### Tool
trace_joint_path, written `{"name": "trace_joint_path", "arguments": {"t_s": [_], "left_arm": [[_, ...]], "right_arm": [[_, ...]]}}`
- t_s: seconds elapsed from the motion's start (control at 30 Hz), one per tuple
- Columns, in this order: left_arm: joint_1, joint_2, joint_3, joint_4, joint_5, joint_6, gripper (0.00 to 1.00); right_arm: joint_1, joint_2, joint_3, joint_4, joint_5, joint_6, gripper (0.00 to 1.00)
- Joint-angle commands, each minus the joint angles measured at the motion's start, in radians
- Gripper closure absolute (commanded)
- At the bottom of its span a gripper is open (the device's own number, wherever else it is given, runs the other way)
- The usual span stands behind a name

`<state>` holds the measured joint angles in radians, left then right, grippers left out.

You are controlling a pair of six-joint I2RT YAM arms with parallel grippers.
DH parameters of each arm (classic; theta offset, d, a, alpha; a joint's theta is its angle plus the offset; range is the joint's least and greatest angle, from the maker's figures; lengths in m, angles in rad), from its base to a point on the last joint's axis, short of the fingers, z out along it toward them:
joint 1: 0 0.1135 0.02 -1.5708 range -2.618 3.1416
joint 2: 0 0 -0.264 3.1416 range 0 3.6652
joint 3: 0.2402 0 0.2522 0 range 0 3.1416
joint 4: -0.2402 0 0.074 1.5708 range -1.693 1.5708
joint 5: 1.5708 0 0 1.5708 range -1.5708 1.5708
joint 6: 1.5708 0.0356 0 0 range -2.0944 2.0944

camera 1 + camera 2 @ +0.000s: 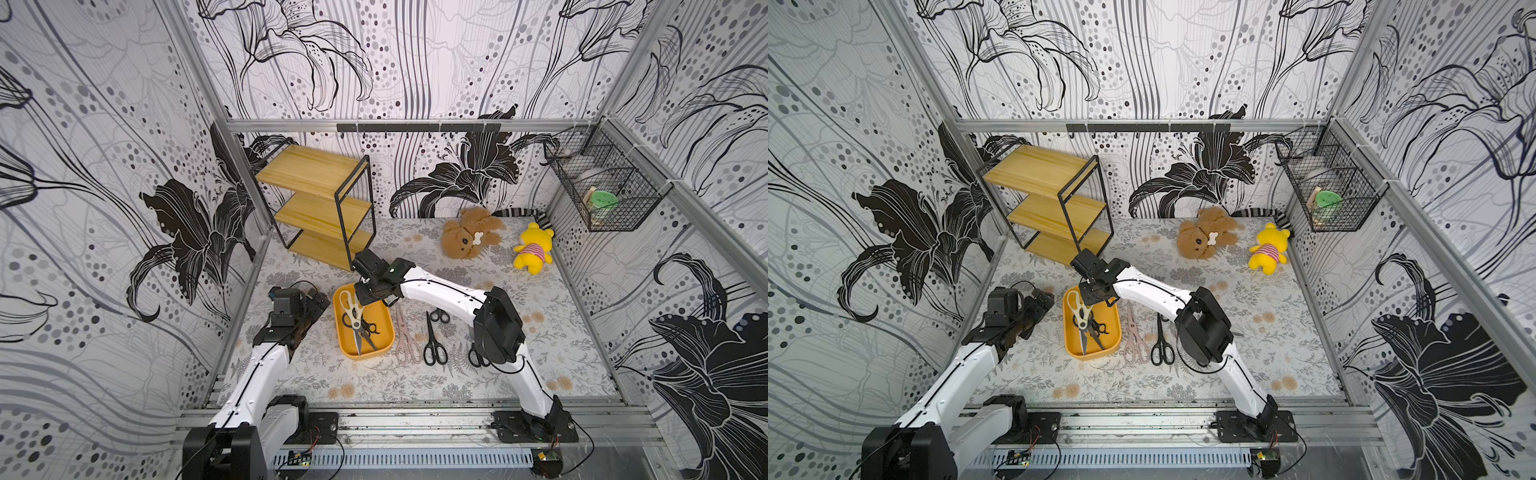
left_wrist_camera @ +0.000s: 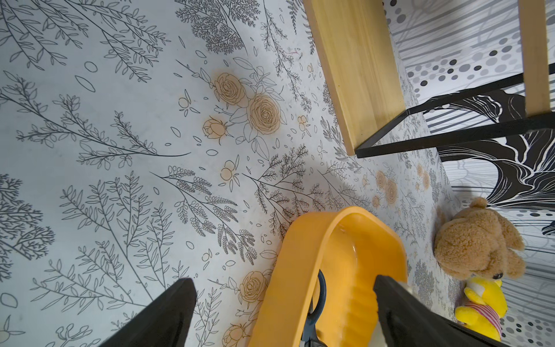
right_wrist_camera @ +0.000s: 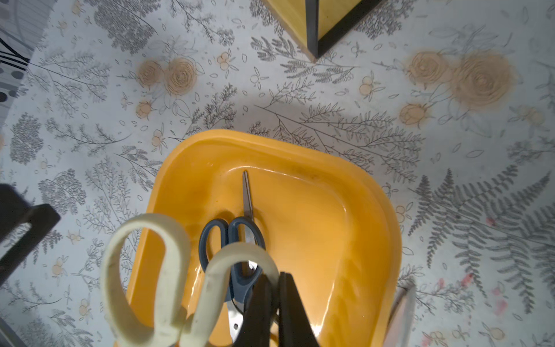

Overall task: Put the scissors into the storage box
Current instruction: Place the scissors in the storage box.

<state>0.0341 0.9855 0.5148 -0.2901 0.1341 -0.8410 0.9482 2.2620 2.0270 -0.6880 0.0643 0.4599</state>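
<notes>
Hovering over: the right gripper [image 3: 274, 275] hangs above the far end of the storage box [image 1: 383, 328]
Right jaws: pressed together with only a sliver between them, and a handle loop of the cream shears pinched in that gap
Right contact: a handle loop of the cream shears [image 1: 351, 311] sits between the fingertips in the right wrist view, touching both
Left gripper [image 2: 282, 279]: fingers spread wide and holding nothing, low beside the box's left side, with the box's wall showing between the fingers in the left wrist view
Inside the box: a dark blue pair lies beneath the cream shears, which hang from the right gripper with blades toward the near end, and a little black pair [image 1: 368, 328] lies alongside
On the table, right of the box: a pink pair [image 1: 405, 338] just beside the box wall, then a long black pair [image 1: 434, 343], a short black pair [image 1: 439, 316], and black handles [image 1: 478, 358] partly hidden under the right arm
</notes>
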Motion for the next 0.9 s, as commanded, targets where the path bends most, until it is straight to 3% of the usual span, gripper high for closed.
{"name": "trace_joint_path", "arguments": {"t_s": [0.0,0.87], "left_arm": [[0.006,-0.014,-0.007,0.028,0.008,0.008,0.03],[0.006,-0.051,-0.007,-0.004,0.001,0.023,0.03]], "right_arm": [[0.003,0.022,0.004,0.003,0.013,0.023,0.99],[-0.022,0.174,0.125,-0.045,-0.004,0.062,0.95]]}}
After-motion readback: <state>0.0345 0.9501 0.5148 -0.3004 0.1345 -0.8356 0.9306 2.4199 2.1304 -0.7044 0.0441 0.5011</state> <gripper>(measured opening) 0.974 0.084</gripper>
